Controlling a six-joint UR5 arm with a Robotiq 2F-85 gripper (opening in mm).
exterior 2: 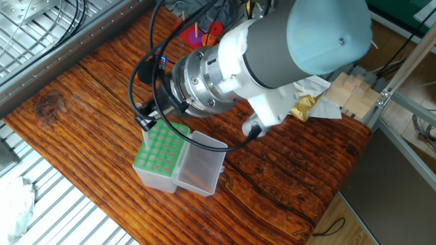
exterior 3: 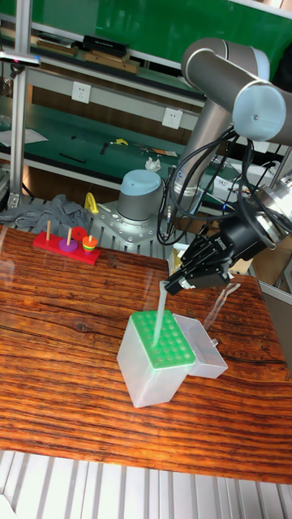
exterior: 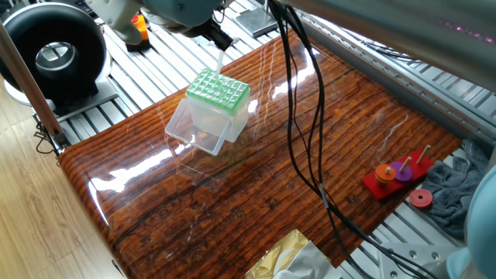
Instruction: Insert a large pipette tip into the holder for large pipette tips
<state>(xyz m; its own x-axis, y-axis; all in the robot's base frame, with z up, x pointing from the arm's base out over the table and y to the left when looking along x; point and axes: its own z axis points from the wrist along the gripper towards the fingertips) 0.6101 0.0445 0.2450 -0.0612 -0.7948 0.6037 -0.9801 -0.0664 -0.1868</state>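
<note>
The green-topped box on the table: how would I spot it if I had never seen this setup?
Start at the glossy wooden table and look to the end where the robot's hand hangs. Right under it stands a clear plastic box with a green top full of small holes, its clear lid hanging open at the side. Nothing else there is green-topped; the red peg toy sits far off.

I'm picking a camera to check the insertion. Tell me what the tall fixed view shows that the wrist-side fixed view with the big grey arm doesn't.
Only the tall fixed view shows the large pipette tip whole, held in the tool, its point at the green rack's top.

Only the other view looks down on the holder for large pipette tips, showing its hole grid; the arm hides the tip.

Both show the open lid and the wooden table.
</note>
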